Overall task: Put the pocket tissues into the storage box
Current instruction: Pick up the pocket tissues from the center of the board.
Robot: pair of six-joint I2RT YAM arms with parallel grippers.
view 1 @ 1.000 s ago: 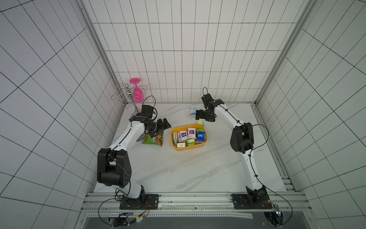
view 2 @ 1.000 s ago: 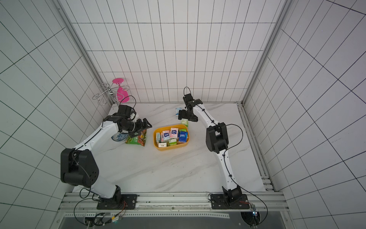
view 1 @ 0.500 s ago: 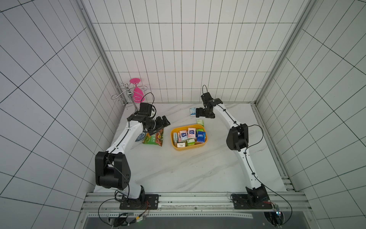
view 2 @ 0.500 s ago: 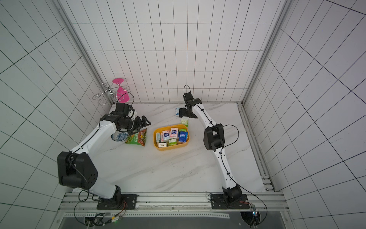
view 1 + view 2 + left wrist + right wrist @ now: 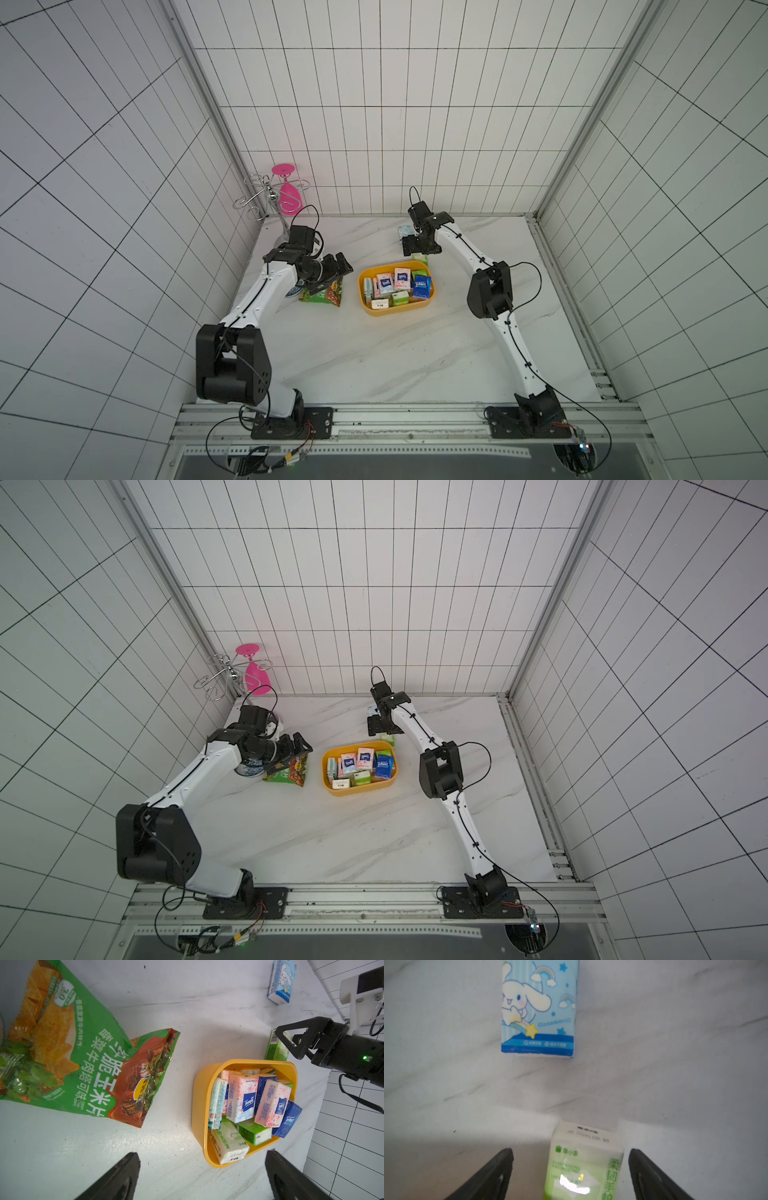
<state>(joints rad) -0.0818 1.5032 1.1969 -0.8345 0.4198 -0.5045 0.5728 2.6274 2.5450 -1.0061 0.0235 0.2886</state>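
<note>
Right gripper (image 5: 570, 1150) spread wide astride green packet (image 5: 584, 1167), not touching — gap shows only in wrist view.

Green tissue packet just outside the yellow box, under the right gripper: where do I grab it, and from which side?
Take the green packet across its narrow width, on its two long edges, coming down from above. It lies flat on the table, and the right gripper straddles it, open, a gap on each side.
</note>
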